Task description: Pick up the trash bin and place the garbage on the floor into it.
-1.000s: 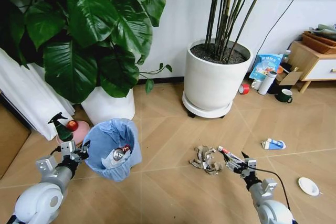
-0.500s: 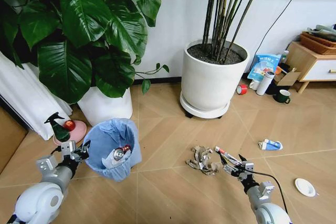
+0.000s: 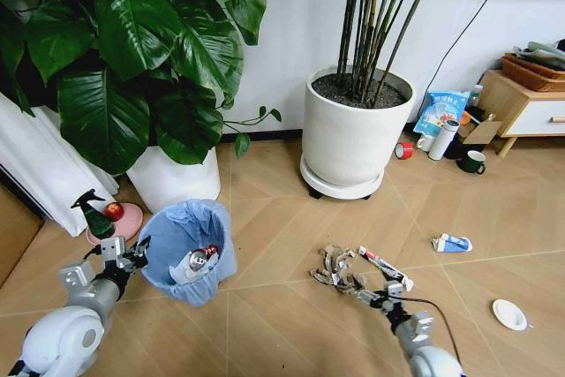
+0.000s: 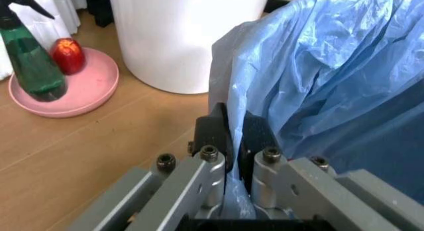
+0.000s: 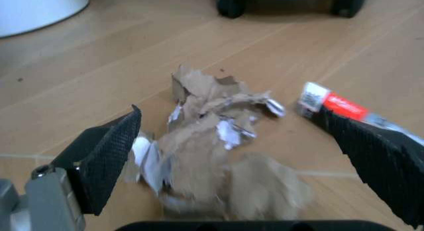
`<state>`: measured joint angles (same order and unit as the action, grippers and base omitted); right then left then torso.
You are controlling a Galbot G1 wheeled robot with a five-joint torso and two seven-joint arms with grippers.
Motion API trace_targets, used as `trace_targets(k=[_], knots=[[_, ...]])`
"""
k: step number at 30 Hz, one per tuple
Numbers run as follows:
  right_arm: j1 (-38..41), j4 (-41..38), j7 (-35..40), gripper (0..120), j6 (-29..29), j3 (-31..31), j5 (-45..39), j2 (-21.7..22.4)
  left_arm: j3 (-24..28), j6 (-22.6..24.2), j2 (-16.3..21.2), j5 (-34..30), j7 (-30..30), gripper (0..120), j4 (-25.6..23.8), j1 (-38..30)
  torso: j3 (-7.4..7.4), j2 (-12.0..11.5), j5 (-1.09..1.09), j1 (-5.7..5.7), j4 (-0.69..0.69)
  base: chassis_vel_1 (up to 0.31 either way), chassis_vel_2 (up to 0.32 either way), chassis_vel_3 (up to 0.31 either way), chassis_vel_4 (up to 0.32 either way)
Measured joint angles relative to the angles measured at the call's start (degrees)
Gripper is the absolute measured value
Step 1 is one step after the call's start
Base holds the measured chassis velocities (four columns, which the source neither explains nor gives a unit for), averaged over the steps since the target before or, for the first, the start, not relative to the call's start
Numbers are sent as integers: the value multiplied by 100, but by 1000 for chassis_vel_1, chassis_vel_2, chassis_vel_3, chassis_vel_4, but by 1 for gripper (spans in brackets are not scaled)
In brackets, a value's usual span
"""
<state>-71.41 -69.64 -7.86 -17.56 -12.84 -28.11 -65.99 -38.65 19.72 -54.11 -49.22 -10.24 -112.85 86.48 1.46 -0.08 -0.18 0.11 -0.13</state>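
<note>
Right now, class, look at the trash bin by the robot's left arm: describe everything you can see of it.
The trash bin is small, round and dark, lined with a crinkly light blue plastic bag that drapes over its rim and sides. It sits tilted, its mouth facing the camera. Inside lie crumpled white paper and a piece with red on it. The left gripper is shut on its rim, pinching the bag between its dark fingers. A white plant pot stands close behind it.

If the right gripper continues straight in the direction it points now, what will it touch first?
Most likely the crumpled grey-brown wrapper on the floor, lying between the open right gripper fingers; the tube lies beside it.
</note>
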Motion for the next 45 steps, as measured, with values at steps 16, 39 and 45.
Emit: trace_targets(k=[16,39,45], knots=[[1918,2460,-291,81,148,998,-95,-708,-14,5,59,-42,-18,0,208,-77,1,0,-1,0,1,0,0,0,0],[1670,2039,-425,0,315,972,-344,-480,52,15,109,-88,-43,0,146,-82,0,0,0,0,0,0,0,0,0],[1438,1638,-422,0,358,841,-441,-321,41,15,163,-102,-49,0,75,-56,0,0,1,0,0,0,0,0,0]])
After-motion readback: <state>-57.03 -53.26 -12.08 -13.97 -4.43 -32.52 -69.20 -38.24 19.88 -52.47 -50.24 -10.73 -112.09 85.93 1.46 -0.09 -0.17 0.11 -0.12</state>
